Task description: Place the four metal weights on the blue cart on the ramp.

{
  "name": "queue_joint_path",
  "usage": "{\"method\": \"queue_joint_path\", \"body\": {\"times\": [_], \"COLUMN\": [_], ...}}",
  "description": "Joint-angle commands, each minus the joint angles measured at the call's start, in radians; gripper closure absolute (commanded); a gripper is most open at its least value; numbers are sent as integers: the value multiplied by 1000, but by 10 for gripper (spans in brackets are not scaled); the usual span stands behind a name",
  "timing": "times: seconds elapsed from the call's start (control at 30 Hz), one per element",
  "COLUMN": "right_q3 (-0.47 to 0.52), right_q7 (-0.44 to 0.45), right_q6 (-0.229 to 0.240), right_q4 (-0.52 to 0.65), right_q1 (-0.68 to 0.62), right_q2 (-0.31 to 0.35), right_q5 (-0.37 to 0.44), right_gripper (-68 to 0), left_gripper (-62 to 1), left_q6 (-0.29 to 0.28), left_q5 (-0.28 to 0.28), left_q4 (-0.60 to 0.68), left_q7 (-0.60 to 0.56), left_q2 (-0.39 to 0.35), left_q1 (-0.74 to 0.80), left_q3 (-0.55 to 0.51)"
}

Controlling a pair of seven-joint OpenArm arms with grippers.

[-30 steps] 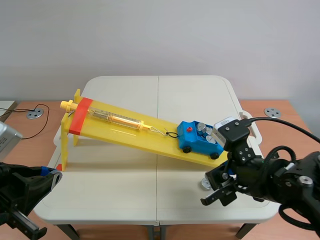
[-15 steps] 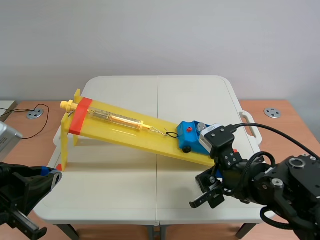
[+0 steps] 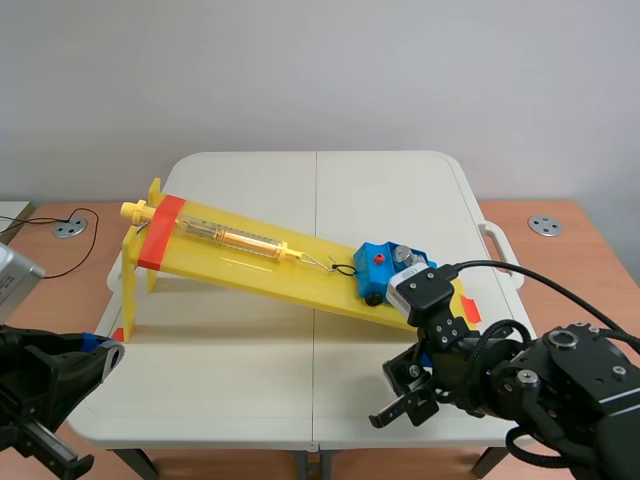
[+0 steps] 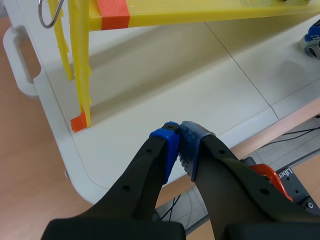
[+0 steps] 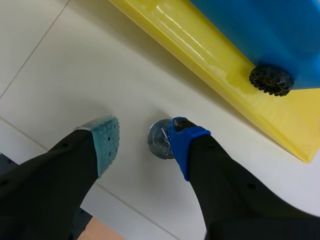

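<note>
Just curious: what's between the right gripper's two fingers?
A metal weight on the table, close to the blue pad; the right wrist view shows it.

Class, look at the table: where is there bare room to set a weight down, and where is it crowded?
Free: the table behind the ramp, and the near left patch before the ramp's legs. Crowded: by the cart, where the right gripper straddles a weight.
</note>
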Motion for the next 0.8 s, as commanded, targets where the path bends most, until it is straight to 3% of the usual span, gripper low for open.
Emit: {"method": "queue_joint_path", "body": {"times": [0.0, 0.2, 0.4, 0.47, 0.57, 0.77], "right_q3": [6, 6, 6, 10, 23, 104], "right_q7": [92, 60, 29, 28, -6, -58], "right_q6": [-47, -52, -51, -51, -51, -40], "right_q4": [63, 28, -3, 6, 71, 307], "right_q1": [78, 78, 78, 77, 61, -39], "right_q2": [0, 0, 8, 15, 36, 92], "right_q5": [0, -4, -18, -18, 26, 124], "right_gripper": [-203, -146, -3, -7, -7, -7], "left_gripper": [-30, -30, -30, -30, -30, -30], "left_q6": [-47, -47, -47, -47, -47, -47], "left_q5": [-63, -63, -63, -63, -63, -63], "left_q4": [61, 61, 61, 61, 61, 61], "left_q7": [-89, -89, -89, -89, -89, -89], "left_q2": [7, 7, 7, 7, 7, 7], "left_q1": [-19, -19, -19, -19, -19, -19], "left_q3": [-16, -16, -16, -16, -16, -16]}}
